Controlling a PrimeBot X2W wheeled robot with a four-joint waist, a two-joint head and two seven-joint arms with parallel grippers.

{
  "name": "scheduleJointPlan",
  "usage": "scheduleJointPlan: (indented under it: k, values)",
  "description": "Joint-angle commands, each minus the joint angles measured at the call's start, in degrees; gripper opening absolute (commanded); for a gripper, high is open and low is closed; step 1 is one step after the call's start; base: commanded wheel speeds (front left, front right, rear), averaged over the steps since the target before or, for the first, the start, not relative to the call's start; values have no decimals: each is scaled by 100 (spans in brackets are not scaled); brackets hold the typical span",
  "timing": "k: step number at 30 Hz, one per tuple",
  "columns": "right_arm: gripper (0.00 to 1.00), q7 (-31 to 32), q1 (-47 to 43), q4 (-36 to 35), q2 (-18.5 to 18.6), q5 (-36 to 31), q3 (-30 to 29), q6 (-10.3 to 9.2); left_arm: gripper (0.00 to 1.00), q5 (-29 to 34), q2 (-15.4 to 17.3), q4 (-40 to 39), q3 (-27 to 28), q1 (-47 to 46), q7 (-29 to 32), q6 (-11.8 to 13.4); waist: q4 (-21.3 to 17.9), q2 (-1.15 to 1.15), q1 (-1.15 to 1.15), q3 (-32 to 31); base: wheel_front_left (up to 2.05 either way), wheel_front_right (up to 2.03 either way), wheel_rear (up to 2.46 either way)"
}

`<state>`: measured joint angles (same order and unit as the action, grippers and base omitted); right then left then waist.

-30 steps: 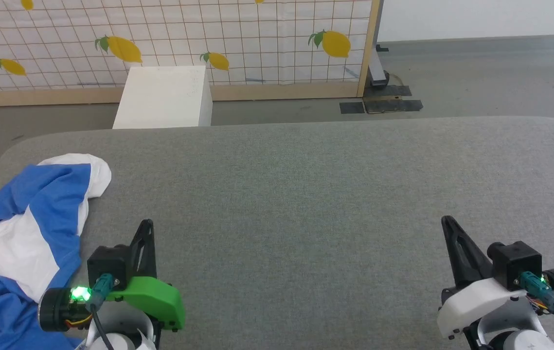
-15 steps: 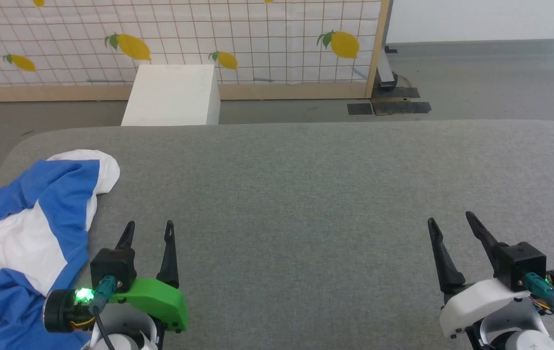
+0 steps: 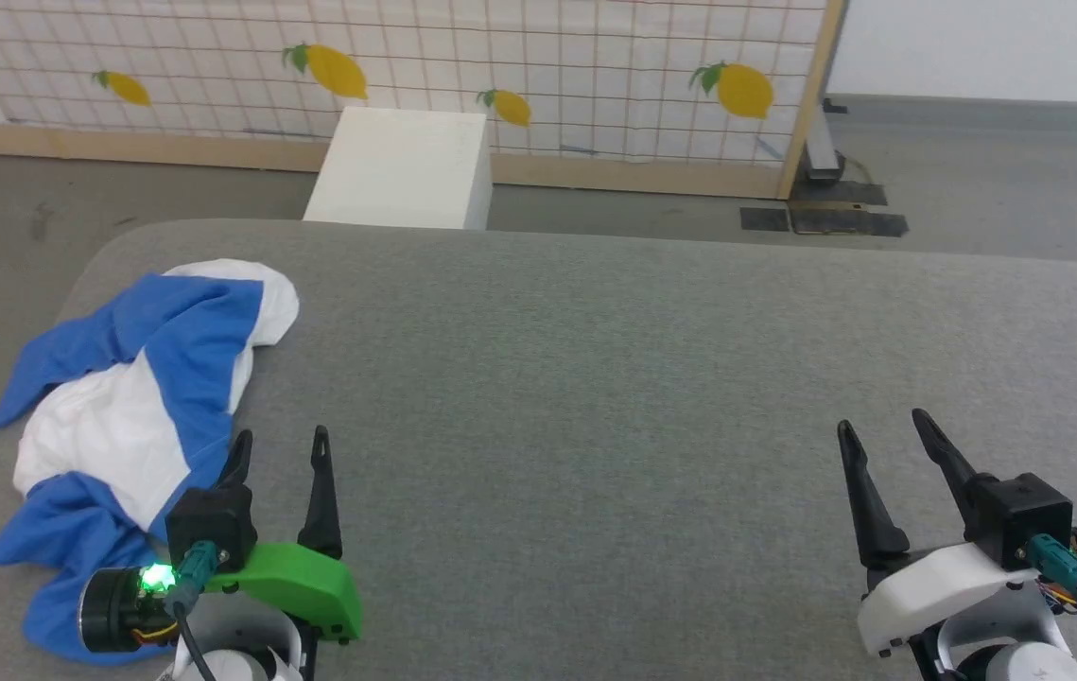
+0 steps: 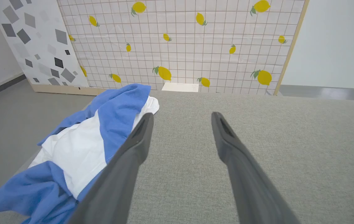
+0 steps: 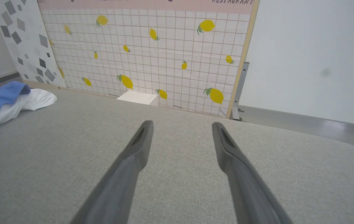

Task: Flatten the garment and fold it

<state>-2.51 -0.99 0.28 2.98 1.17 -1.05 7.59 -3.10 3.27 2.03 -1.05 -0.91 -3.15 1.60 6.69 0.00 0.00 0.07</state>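
My left claw [image 3: 282, 433] and right claw [image 3: 880, 420] spread, empty; a tug may drag the ten-o'clock garment [image 3: 122, 416] off the surface [image 3: 595, 378] edge.

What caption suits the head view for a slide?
Crumpled blue-and-white garment lies at the left end of the grey surface, next to the open left gripper; the open right gripper sits far right.

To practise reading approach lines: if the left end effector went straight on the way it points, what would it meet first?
Probably the lemon-patterned wall ahead; the left end effector points past the garment, which lies to its left. Depth is unclear.
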Motion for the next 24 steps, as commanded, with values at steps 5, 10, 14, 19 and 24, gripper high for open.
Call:
scheduleJointPlan:
  k: [5,10,14,19,24]
  values:
    - [100,-96,69,28,-3,62,-13,-3,100,-135,43,12,23,-35,-102,96,328,0,0,-4,0,0,0]
    - [100,-144,78,41,-3,95,-17,-3,100,-206,68,-9,71,12,-163,155,544,0,0,-9,0,0,0]
    - [100,-185,85,53,-4,114,-16,-3,100,-250,84,-47,96,57,-210,203,691,0,0,-5,0,0,0]
    - [100,-233,90,60,-4,132,-15,-4,100,-301,104,-75,99,95,-268,236,852,0,0,-2,0,0,0]
    - [100,-273,92,69,-5,148,-4,-4,100,-348,106,-86,79,117,-328,273,1013,0,0,3,0,0,0]
